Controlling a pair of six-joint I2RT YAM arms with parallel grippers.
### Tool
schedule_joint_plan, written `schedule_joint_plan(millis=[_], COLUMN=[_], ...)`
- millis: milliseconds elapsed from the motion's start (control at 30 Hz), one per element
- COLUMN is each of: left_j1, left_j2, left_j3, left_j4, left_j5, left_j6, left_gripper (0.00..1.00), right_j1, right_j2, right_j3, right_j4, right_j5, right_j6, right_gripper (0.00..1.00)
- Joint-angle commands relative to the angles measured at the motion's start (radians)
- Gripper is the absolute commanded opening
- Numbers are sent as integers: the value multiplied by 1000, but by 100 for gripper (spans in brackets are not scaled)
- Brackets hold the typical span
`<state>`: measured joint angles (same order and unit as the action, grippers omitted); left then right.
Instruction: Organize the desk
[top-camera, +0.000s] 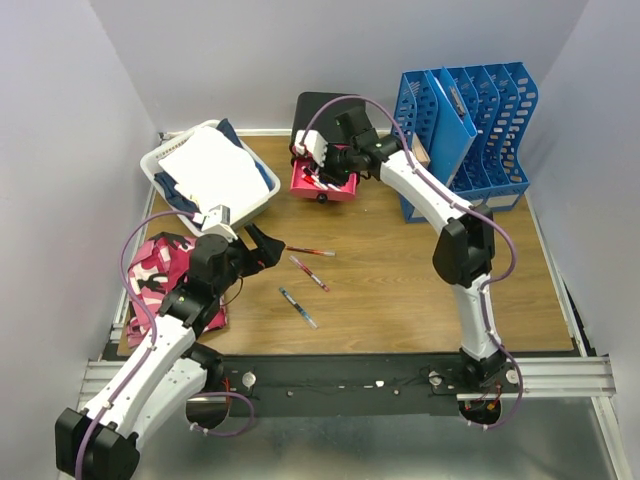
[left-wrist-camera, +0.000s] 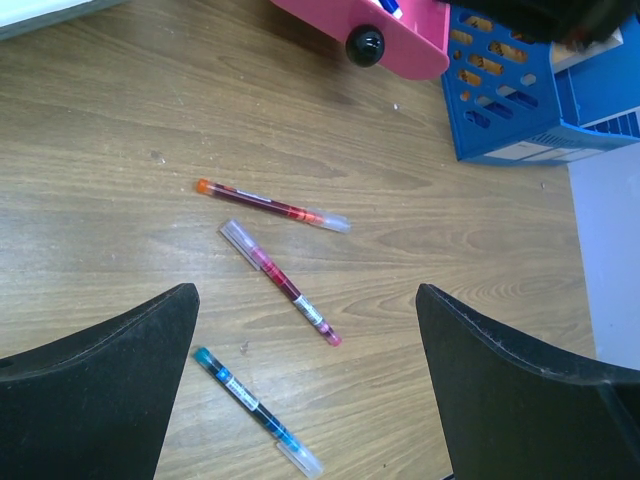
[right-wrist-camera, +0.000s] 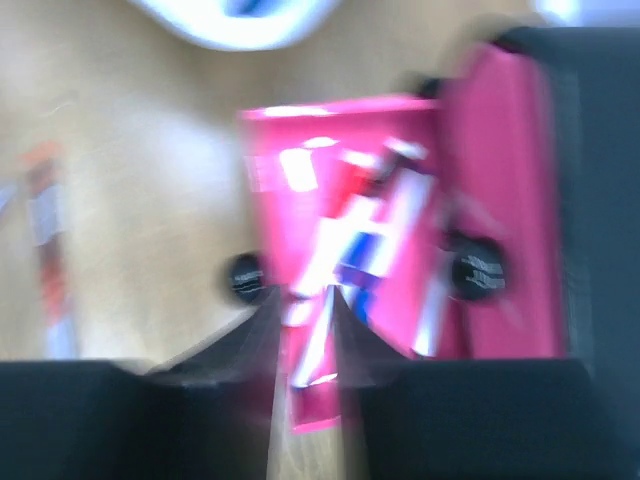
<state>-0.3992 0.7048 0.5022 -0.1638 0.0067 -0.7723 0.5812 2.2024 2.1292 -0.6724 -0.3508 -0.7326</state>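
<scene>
Your left gripper (left-wrist-camera: 305, 290) gapes wide above three pens (left-wrist-camera: 283, 283) near the red drawer (top-camera: 322, 187). Your right gripper (right-wrist-camera: 305, 300) hangs over it, jaws unreadably blurred.

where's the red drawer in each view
top external: red drawer, pulled open, back middle of the desk
left wrist: top edge, right of middle, cut off by the frame
right wrist: centre, blurred, pens inside
shared landmark: its black knob
</scene>
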Motion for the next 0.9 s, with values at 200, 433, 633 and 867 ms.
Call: schedule_joint_plan(millis=[200, 433, 633, 867], left_j1=[8, 8, 8, 8], left_j2=[15, 16, 28, 103], left_j3=[2, 4, 2, 10], left_j4=[12, 15, 32, 112], left_j5=[-22, -14, -8, 84], left_j6=[7, -1, -15, -48], left_gripper=[99, 99, 99, 99], right_j1=[22, 35, 40, 40], right_j2=[52, 99, 91, 105], right_j3=[-39, -66, -123, -117], right_j4=[-297, -22, 317, 398], right_j5=[-122, 125, 381, 421], right_j6=[-317, -145, 7, 21], right_gripper=[0, 4, 44, 84])
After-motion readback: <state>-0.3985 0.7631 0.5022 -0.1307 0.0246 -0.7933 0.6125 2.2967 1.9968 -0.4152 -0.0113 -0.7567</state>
